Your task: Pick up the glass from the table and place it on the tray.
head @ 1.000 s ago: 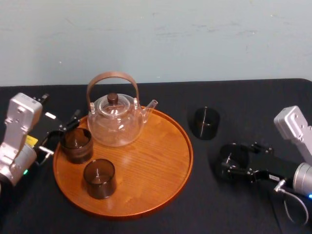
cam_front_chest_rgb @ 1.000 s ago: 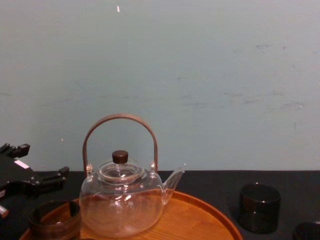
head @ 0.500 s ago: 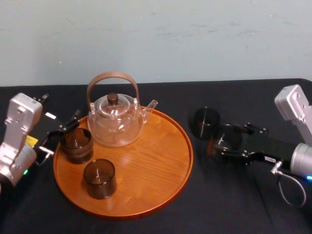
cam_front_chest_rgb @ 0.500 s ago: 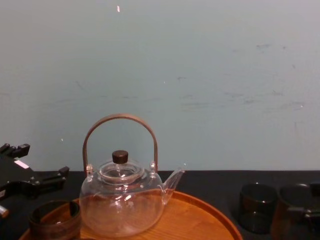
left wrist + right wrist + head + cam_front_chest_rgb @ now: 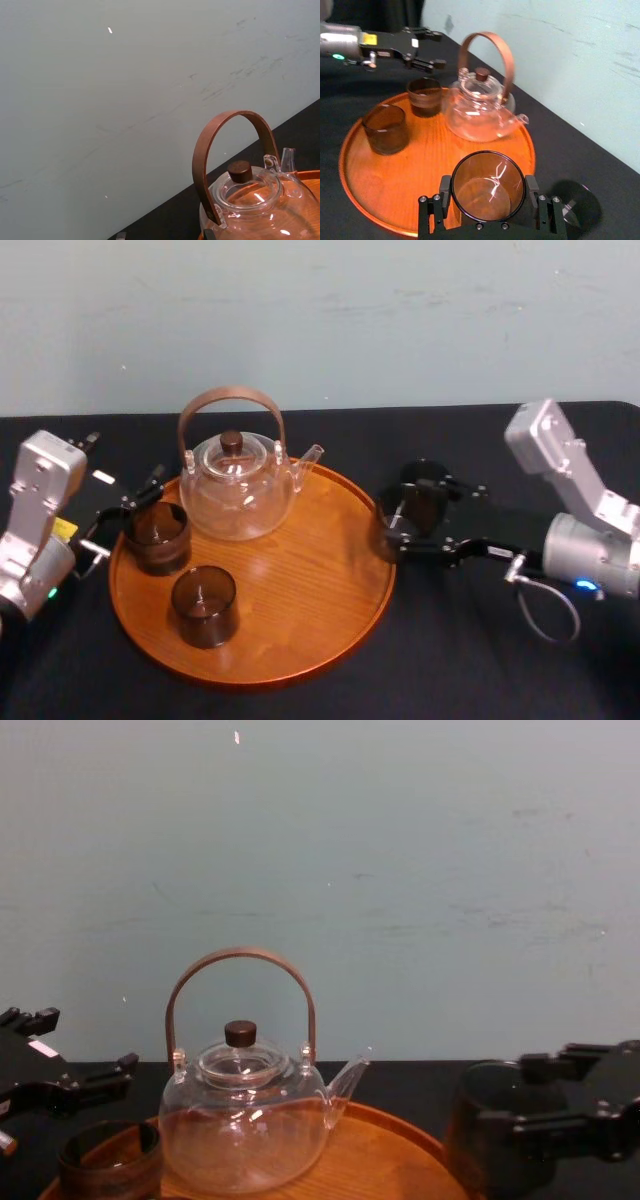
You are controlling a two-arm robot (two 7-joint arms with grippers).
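My right gripper (image 5: 420,520) is shut on a dark smoky glass (image 5: 395,530), one finger on each side of it (image 5: 487,186). The glass hangs upright just above the right rim of the round orange-brown wooden tray (image 5: 300,640). In the chest view the held glass (image 5: 490,1130) is at the lower right, beside the tray's edge. My left gripper (image 5: 125,510) rests open at the tray's left side with nothing between its fingers.
On the tray stand a glass teapot (image 5: 237,490) with a brown arched handle and two dark glasses (image 5: 157,537) (image 5: 204,605). Another dark glass (image 5: 572,202) stands on the black table right of the tray, behind the held one. The tray's middle and right are bare.
My right gripper has carried the glass leftward and away from the table's front, from the table's right side to the tray's right rim. The left arm has not moved.
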